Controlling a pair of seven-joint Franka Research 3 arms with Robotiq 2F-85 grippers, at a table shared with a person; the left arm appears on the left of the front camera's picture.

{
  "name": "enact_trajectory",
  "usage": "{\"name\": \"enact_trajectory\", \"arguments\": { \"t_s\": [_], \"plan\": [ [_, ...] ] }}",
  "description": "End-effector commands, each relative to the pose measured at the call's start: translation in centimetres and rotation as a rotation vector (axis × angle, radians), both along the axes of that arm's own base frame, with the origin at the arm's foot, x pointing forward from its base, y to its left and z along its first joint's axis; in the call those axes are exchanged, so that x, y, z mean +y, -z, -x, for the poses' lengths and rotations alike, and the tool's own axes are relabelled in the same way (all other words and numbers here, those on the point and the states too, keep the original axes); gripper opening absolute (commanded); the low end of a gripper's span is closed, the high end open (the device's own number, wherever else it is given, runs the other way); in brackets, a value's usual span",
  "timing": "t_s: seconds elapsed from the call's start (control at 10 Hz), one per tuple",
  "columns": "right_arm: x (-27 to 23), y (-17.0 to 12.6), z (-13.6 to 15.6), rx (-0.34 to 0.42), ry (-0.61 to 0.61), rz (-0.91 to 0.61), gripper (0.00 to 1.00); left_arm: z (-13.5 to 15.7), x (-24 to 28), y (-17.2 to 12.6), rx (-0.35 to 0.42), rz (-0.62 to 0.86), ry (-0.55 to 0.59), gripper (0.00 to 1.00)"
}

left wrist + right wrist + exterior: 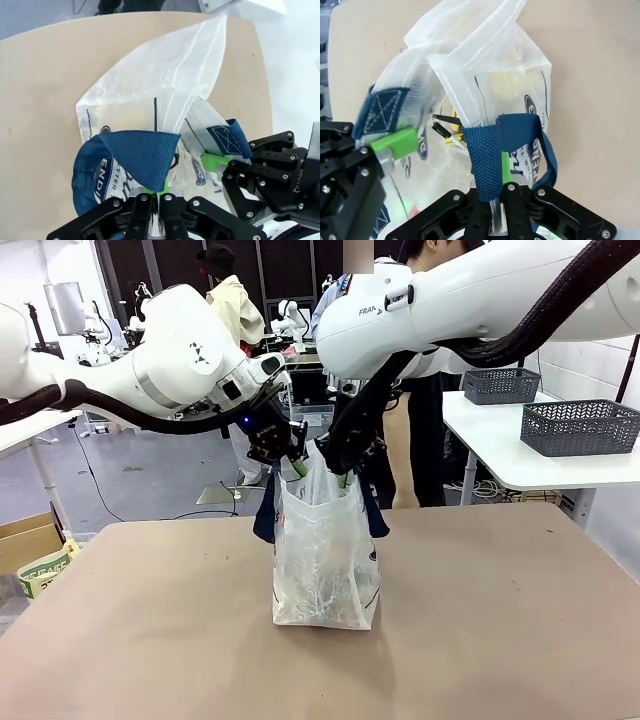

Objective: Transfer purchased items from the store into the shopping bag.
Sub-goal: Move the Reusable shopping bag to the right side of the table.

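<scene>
Brown table (120, 620), shopping bag (325, 560) standing upright mid-surface. I've got the left gripper (292, 462) clamped on one side of its rim and the right gripper (346, 474) clamped on the opposite side, beside a navy handle (490, 150). Pale yellow and dark purchased items (507, 82) sit inside the bag.

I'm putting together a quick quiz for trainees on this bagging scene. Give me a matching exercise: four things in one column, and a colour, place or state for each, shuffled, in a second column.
Column one:
1. shopping bag
2. left gripper
3. baskets
4. handle straps

Column two:
A. dark grey, on the white side table
B. navy blue, at the bag's mouth
C. translucent, standing on the brown table
D. shut on the bag's rim

Pairs: 1-C, 2-D, 3-A, 4-B.
</scene>
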State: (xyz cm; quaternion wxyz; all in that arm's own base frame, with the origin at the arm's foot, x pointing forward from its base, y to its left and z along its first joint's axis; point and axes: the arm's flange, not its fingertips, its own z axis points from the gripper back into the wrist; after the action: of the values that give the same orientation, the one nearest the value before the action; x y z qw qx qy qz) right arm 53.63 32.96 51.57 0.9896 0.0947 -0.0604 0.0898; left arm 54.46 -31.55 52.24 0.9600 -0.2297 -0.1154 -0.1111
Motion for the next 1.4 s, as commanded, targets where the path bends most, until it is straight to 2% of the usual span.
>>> {"name": "enact_trajectory", "arguments": {
  "t_s": [0.0, 0.1, 0.2, 0.4, 0.6, 0.8, 1.3],
  "plan": [
    [0.4, 0.0, -1.1, -0.012, 0.034, 0.002, 0.00, 0.0, 0.7, -0.8, -0.039, 0.048, 0.046, 0.00],
    [0.0, 0.0, 0.0, 0.000, 0.000, 0.000, 0.00, 0.0, 0.0, 0.0, 0.000, 0.000, 0.000, 0.00],
    [0.0, 0.0, 0.0, 0.000, 0.000, 0.000, 0.00, 0.0, 0.0, 0.0, 0.000, 0.000, 0.000, 0.00],
    [0.1, 0.4, -0.8, -0.004, 0.033, -0.029, 0.00, 0.3, -0.1, 0.2, -0.035, 0.004, 0.051, 0.00],
    [0.0, 0.7, -2.0, 0.038, 0.110, -0.058, 0.00, 1.2, 0.0, 0.0, -0.066, 0.003, 0.068, 0.00],
    [0.3, 0.8, -2.4, 0.054, 0.124, -0.069, 0.00, 1.8, 0.1, -0.4, -0.071, 0.010, 0.090, 0.00],
    [1.4, 0.6, -2.7, 0.028, 0.125, -0.081, 0.00, 1.7, -0.9, 0.2, -0.047, 0.051, 0.120, 0.00]
  ]
}}
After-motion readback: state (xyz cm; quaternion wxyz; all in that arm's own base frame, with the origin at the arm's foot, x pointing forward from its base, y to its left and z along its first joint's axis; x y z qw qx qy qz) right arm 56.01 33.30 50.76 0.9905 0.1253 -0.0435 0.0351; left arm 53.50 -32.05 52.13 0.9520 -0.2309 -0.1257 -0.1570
